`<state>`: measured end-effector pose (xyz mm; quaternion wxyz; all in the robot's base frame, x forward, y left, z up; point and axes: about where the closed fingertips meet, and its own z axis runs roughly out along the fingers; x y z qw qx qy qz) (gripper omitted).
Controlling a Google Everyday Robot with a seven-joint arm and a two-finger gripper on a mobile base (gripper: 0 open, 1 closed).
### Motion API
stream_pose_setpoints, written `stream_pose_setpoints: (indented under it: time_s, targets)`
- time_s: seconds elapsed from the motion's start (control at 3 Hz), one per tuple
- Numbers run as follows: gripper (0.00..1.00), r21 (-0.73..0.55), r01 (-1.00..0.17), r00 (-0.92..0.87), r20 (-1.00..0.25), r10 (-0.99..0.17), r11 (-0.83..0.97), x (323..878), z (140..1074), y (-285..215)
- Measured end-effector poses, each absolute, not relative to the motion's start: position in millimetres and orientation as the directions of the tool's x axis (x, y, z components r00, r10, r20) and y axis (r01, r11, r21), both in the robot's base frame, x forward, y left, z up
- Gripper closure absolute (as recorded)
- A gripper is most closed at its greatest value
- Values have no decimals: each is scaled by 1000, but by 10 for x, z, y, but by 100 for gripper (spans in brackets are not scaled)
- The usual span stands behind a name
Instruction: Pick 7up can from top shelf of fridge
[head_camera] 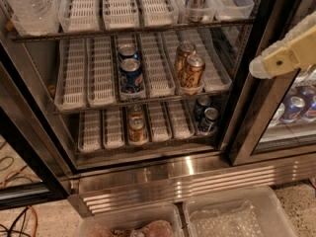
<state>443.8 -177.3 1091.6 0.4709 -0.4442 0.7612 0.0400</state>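
Note:
The 7up can (196, 1), silvery with dark greenish bands, stands upright in a white lane tray on the top shelf (128, 29) of the open fridge (163, 174), right of centre; its top is cut off by the upper edge of the view. My gripper (264, 64), cream-coloured, comes in from the right edge. It hangs in front of the dark door post, to the right of the can and lower than it, well apart from it.
Blue cans (131, 73) and gold-brown cans (191, 69) stand on the middle rack. More cans (207, 115) are on the lower rack. A clear bottle (29, 4) is at top left. The door post (256, 112) stands right. Plastic bins (232, 216) lie on the floor.

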Motion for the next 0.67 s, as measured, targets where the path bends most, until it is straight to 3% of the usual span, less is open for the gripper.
stream_pose_setpoints:
  time_s: [0.67]
  targets:
    - [0,-296,-615,-173,-854,-491,731,4643,10795,-1558]
